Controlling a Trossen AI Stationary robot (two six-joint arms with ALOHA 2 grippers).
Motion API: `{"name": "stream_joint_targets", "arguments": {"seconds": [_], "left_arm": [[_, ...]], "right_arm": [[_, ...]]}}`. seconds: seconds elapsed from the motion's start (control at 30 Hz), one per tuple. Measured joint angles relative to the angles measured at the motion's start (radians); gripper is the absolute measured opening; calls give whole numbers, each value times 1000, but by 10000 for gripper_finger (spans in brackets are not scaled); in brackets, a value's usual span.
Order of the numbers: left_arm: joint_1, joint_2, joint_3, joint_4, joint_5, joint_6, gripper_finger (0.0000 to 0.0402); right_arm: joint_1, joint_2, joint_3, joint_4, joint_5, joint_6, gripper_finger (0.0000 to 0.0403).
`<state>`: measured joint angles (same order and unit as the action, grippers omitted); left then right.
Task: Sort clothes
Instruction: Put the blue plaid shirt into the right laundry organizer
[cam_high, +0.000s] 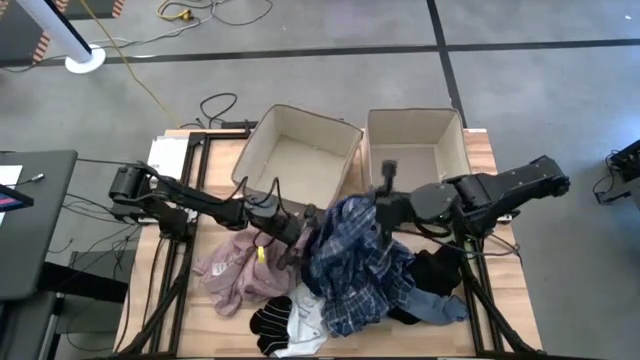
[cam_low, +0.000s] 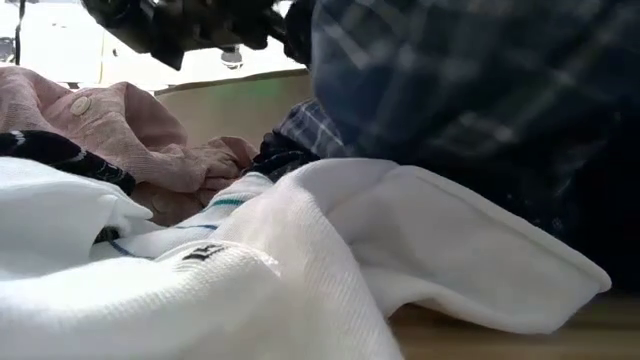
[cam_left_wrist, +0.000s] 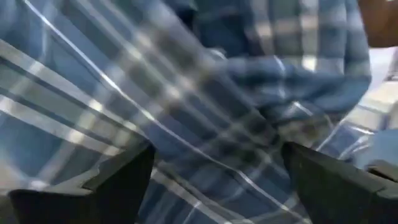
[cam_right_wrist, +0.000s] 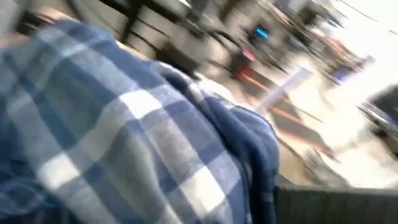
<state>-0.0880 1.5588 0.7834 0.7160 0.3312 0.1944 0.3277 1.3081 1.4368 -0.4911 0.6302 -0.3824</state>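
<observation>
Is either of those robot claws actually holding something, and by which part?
The right gripper holds the plaid shirt by its upper bunched edge; the left gripper stands open beside it.

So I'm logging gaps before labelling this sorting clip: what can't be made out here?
- Right gripper, high view: fingertips buried in the blue-white plaid shirt; right wrist view is blurred.
- Open left gripper, left wrist view: plaid fills the frame.
- Low view: white ribbed garment blocks the table.
- Two beige fabric bins: near inner walls hidden.
</observation>
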Motion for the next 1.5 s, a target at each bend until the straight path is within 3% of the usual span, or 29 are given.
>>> {"name": "stream_joint_targets", "arguments": {"seconds": [0.17, 0.23, 0.4, 0.57, 0.7, 1.0, 1.07, 1.17, 1.23, 1.33, 1.5], "left_arm": [[4, -38, 0, -117, -85, -1, 354], [3, -65, 0, -201, -146, 4, 354], [4, -147, 0, -374, -220, -5, 354], [-22, -221, 0, -455, -178, -24, 354], [-71, -223, 0, -424, -150, -21, 353], [-105, -28, -1, -167, -356, -68, 353], [-100, 29, 0, -87, -347, -94, 353], [-101, 112, 28, -26, -223, -111, 353], [-107, 162, 66, -25, -164, -119, 353], [-116, 239, 138, -48, -157, -128, 353], [-114, 323, 266, -152, -342, -123, 349]], "right_arm": [[-74, -41, 0, -122, 246, 107, 10], [-122, -57, 0, -184, 291, 184, 9], [-288, -86, 0, -414, 294, 426, 9], [-441, -78, 0, -633, 279, 596, 9], [-515, -65, -4, -667, 210, 622, 9], [-538, -33, -5, -616, 128, 618, 13], [-538, -32, -5, -619, 127, 618, 13], [-538, -31, -5, -619, 119, 618, 14], [-538, -31, -5, -619, 118, 618, 14], [-538, -31, -5, -618, 114, 618, 14], [-536, -31, -5, -612, 96, 619, 14]]}}
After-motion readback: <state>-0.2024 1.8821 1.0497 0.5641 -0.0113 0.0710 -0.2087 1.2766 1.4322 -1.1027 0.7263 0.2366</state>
